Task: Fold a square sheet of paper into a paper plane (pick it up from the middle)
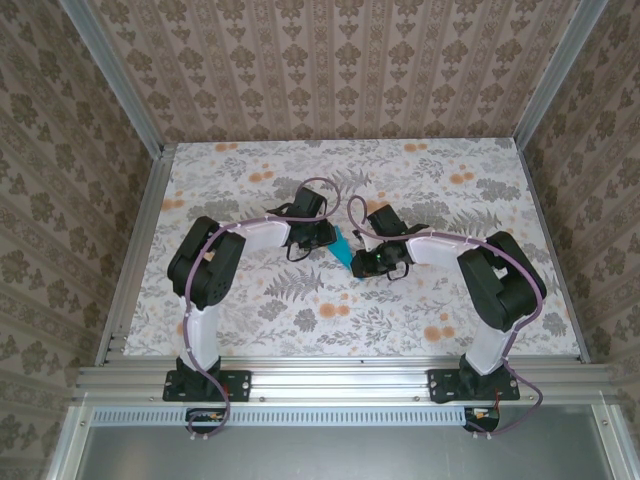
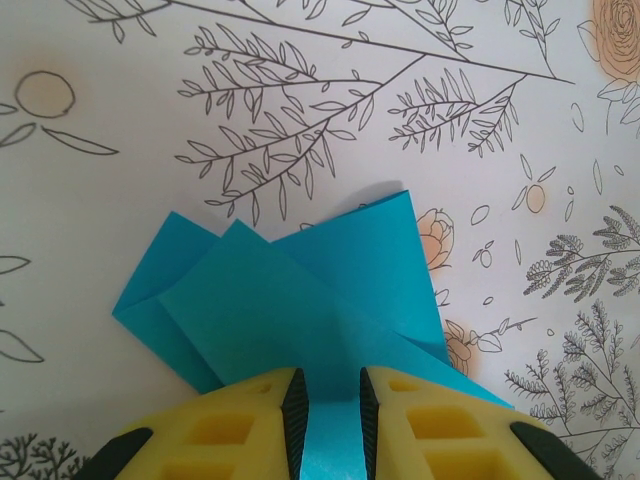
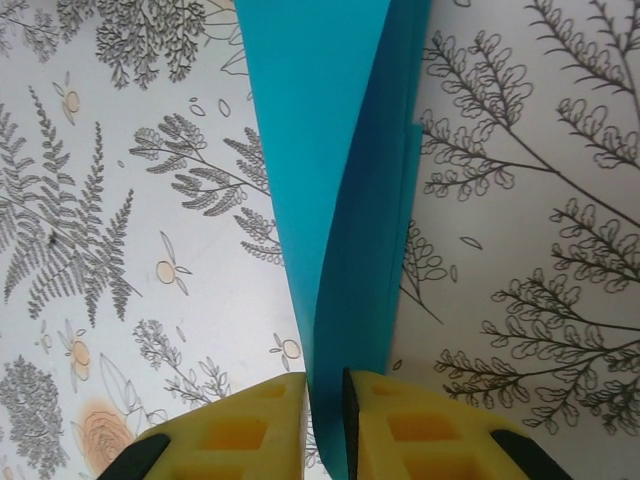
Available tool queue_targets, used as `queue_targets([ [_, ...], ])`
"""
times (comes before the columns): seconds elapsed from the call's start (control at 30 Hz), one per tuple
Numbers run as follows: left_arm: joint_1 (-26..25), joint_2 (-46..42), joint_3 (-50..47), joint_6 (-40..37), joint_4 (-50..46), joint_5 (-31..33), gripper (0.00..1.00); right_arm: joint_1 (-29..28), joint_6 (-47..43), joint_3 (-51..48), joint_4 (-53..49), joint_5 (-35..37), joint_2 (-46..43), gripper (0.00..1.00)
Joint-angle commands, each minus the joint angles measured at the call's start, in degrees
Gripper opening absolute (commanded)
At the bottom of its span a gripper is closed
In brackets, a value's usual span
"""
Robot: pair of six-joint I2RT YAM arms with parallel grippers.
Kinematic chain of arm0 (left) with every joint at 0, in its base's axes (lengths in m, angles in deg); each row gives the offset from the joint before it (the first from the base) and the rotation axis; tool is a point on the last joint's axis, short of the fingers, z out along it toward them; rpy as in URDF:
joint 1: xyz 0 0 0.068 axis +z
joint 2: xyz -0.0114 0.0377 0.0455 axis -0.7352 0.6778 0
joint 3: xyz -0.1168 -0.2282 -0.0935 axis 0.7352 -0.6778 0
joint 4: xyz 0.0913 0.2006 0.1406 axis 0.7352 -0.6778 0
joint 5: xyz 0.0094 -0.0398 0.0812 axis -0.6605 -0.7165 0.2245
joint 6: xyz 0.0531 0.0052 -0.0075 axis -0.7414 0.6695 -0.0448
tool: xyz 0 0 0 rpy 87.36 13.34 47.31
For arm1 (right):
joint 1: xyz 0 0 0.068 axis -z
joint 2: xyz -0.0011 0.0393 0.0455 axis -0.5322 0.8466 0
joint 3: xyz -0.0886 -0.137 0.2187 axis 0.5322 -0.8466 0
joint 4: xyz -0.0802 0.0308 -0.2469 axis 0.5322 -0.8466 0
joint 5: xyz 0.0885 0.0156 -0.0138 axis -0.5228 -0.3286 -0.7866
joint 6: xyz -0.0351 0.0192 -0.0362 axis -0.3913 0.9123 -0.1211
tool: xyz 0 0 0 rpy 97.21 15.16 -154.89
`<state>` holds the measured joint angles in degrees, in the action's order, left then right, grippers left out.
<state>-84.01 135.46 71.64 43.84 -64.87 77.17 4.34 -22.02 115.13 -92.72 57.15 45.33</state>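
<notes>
The teal-blue sheet of paper [image 1: 343,246] is folded into overlapping layers and sits mid-table between both grippers. In the left wrist view the paper [image 2: 300,290] fans out on the table beyond my left gripper [image 2: 327,392]. Its jaws stand a little apart, with a flat strip of paper showing in the gap. In the right wrist view the paper [image 3: 340,150] stands on edge as a long folded strip. It runs between the pads of my right gripper [image 3: 325,390], which is closing on it. From above, the left gripper [image 1: 330,240] and right gripper [image 1: 361,262] almost meet at the paper.
The floral-patterned table [image 1: 250,170] is walled by patterned panels at the back and sides, with aluminium rails [image 1: 330,378] along the near edge. Both arms bend inward, and their purple cables [image 1: 330,190] loop above the wrists.
</notes>
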Motion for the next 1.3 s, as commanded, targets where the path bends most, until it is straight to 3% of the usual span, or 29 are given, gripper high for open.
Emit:
queue_targets([
  [0.0, -0.14, 2.0, -0.45, 0.14, -6.27, 1.65, 0.26, -0.4, -0.87, 0.93, -1.92, 2.18, 0.48, 0.18],
  [0.27, 0.02, 2.0, -0.54, 0.0, -6.4, 2.02, 0.26, -0.15, -0.45, 0.59, -2.51, 0.44, 1.71, 0.08],
  [0.9, 0.39, 2.44, -0.8, -0.23, -6.67, 2.31, 0.26, 5.66, 5.41, -1.91, 1.59, -13.21, 4.79, 0.05],
  [1.27, 0.48, 1.35, 1.57, -1.84, -6.58, 0.5, 0.27, 6.6, 6.77, -1.93, 0.55, -14.94, 8.37, 0.04],
])
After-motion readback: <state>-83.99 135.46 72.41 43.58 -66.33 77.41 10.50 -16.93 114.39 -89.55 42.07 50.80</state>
